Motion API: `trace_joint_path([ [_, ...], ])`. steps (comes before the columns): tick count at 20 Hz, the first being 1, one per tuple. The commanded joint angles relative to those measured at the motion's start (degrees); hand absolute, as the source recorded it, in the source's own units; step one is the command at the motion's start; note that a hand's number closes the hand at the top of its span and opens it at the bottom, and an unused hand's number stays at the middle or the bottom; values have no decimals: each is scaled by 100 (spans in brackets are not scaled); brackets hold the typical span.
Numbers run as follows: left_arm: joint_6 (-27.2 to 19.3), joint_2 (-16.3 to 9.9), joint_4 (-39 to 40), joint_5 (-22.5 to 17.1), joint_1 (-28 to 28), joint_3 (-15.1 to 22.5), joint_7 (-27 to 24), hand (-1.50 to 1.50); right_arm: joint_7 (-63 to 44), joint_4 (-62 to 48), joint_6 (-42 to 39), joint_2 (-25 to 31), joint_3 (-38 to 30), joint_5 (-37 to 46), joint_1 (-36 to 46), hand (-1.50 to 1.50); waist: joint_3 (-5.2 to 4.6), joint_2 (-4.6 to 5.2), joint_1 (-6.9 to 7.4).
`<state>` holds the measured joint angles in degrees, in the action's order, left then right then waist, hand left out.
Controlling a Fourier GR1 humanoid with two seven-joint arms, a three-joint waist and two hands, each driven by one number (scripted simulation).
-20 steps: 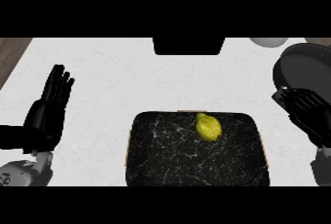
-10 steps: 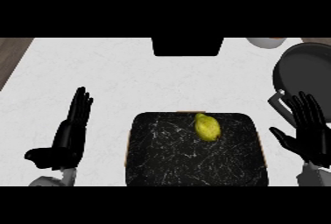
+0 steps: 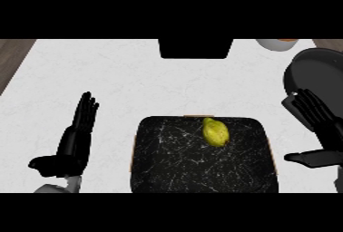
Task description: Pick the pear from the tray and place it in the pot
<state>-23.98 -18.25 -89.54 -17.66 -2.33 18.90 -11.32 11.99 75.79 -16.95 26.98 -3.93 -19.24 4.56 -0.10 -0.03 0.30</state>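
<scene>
The right hand (image 3: 320,131) is at the right edge of the view, with its fingers straight and close together. It holds nothing. The left hand (image 3: 72,144) is at the lower left, with its fingers straight and close together, pointing away from the robot. It holds nothing too.

Between the two hands lies the black marbled tray (image 3: 181,167). A strip of bare white counter (image 3: 134,86) shows between the left hand and the tray's left edge. The right hand is just beside the tray's right edge, with only a thin gap. Past the fingertips of the left hand the counter is wide and bare.

The yellow pear (image 3: 215,132) lies in the tray, near its far edge and a little toward the right hand. Nothing touches it, and the tray holds nothing more.

The dark round pot (image 3: 315,74) sits just past the right hand's fingertips, at the right edge of the view. Its inside looks dark, and I cannot tell if the fingertips touch its rim.
</scene>
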Motion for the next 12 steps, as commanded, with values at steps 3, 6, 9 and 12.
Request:
trace_joint_path([
  [3,-89,138,-69,155,10,87,7,0,-1199,331,-370,345,923,634,466,-150,3,2,53],
  [6,223,12,-37,50,180,-138,-74,0,-1775,650,-401,156,1029,548,529,-150,5,-2,3],
  [9,-32,109,-454,362,238,-89,311,0,-1682,103,-537,-86,1021,814,785,-150,11,3,11],
  [12,103,290,5,421,-248,-302,455,0,-2378,806,-368,-409,1150,777,751,-150,9,0,-28],
])
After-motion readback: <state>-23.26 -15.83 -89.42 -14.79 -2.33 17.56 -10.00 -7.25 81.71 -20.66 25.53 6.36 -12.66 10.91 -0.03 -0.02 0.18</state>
